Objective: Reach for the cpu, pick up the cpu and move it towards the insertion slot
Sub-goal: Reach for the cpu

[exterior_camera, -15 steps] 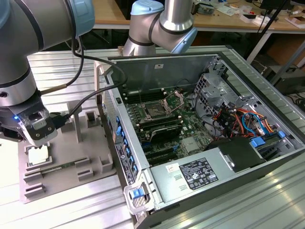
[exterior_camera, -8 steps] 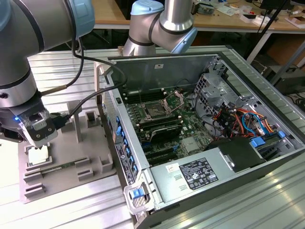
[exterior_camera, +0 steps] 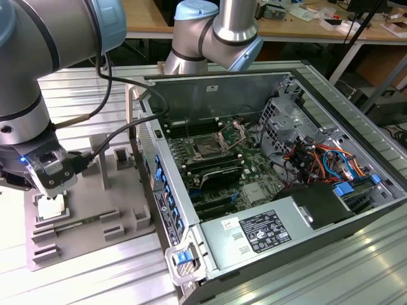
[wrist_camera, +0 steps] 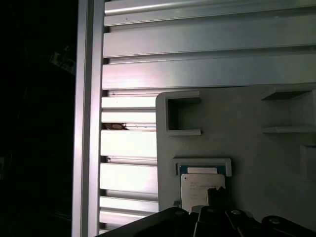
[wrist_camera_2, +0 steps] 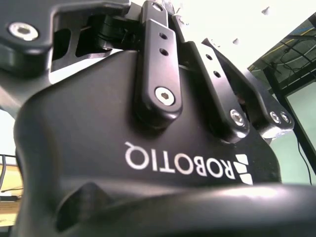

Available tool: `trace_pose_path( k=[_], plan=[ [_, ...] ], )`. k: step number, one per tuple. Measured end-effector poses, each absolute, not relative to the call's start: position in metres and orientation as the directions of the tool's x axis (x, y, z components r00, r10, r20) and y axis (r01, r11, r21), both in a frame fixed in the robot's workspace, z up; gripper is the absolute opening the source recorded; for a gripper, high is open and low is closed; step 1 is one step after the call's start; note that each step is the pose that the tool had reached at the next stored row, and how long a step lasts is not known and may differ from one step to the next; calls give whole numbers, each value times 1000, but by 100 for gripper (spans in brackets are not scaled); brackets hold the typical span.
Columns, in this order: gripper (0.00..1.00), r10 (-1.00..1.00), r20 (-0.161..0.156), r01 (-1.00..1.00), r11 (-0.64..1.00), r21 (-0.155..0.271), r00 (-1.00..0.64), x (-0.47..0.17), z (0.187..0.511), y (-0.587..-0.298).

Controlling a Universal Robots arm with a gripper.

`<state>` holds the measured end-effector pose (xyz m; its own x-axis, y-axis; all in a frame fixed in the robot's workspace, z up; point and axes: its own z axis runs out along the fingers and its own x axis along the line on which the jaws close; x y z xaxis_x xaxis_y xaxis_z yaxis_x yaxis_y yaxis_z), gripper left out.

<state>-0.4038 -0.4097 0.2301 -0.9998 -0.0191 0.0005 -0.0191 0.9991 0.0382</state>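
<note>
The tool [exterior_camera: 53, 189] hangs low over the grey tray [exterior_camera: 121, 190]; it is closed. Directly beneath it lies the cpu [exterior_camera: 51, 207], flat in a shallow recess of the tray. In the first wrist view a dark tip of the tool overlaps the cpu [wrist_camera: 201, 183], though contact cannot be judged. The tray rests on the ribbed aluminium table [exterior_camera: 82, 279]. Well apart from the tool, toward the exterior view's right, the insertion slot [exterior_camera: 206, 147] sits inside the open computer case [exterior_camera: 191, 254].
</note>
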Motion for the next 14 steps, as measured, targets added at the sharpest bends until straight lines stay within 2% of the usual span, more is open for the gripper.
trace_pose_path(
  k=[14],
  plan=[
    [11, -19, 1, -19, 999, 38, -1000, -404, 226, -410]
  ],
)
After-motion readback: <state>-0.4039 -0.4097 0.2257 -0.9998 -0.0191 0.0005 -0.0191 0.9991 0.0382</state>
